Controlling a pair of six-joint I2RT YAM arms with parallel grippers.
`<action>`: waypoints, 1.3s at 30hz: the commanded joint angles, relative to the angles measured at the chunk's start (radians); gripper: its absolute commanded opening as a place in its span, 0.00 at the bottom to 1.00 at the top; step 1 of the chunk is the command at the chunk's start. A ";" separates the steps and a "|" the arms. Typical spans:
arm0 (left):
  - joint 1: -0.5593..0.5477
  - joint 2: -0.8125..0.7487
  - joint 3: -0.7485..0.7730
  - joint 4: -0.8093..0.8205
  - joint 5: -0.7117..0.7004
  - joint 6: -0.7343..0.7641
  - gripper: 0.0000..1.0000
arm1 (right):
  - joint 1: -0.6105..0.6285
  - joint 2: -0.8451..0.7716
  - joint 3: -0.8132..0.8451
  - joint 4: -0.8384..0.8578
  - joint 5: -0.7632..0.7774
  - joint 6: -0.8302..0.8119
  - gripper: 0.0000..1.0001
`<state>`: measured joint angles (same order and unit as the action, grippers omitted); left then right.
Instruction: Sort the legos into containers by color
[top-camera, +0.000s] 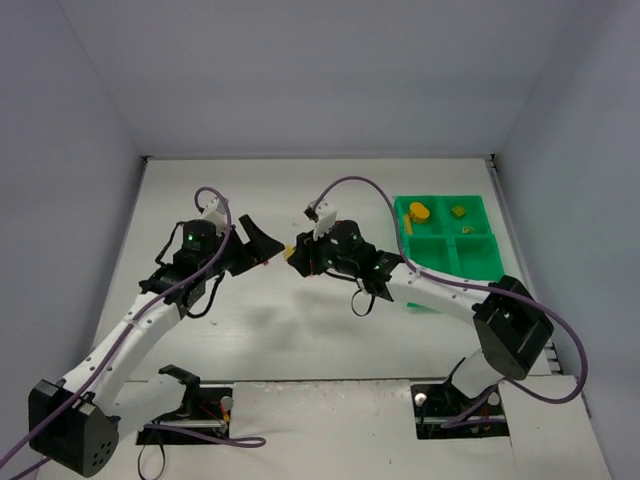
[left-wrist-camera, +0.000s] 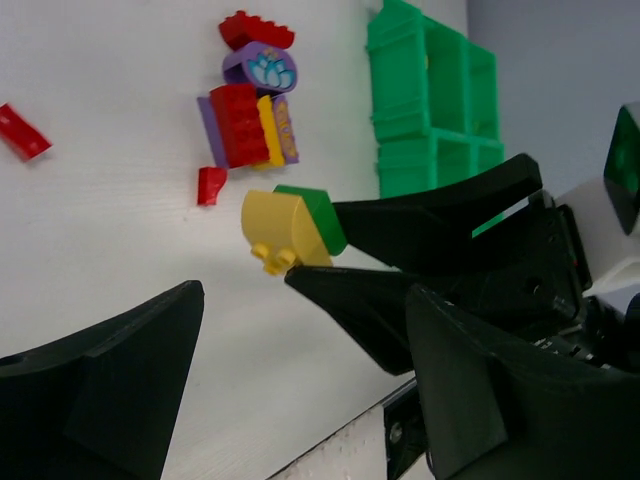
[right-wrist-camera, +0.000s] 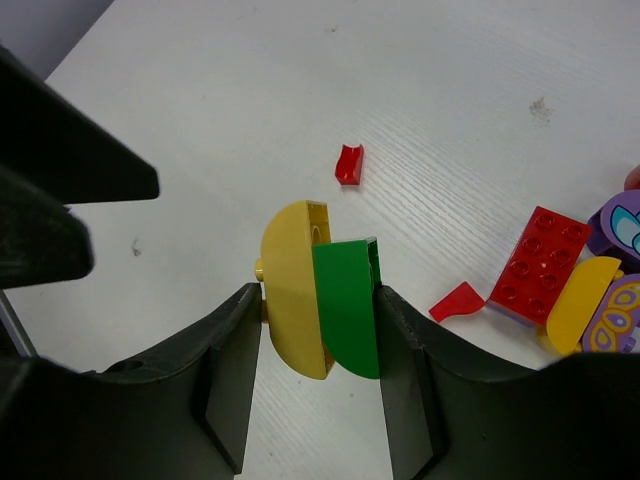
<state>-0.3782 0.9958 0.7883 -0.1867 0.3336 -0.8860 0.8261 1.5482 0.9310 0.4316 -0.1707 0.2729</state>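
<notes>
Within right end effector: rounded glossy yellow-green bricks.

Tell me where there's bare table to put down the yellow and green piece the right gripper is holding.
Bare table lies between the two arm bases, and far left by the wall. In the tray, the two near compartments look bare. Crowded: the red, purple and yellow brick cluster close by the yellow and green piece.
</notes>
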 joint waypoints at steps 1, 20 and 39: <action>0.009 0.039 0.020 0.240 0.071 -0.065 0.75 | 0.005 -0.082 -0.003 0.107 0.026 0.003 0.00; 0.012 0.155 -0.024 0.584 0.203 -0.165 0.71 | -0.007 -0.204 -0.011 0.102 0.054 0.002 0.00; 0.010 0.176 -0.064 0.681 0.260 -0.182 0.48 | -0.030 -0.223 -0.014 0.119 0.017 0.020 0.00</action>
<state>-0.3729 1.1717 0.7021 0.4011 0.5735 -1.0607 0.8040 1.3758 0.9096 0.4603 -0.1402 0.2886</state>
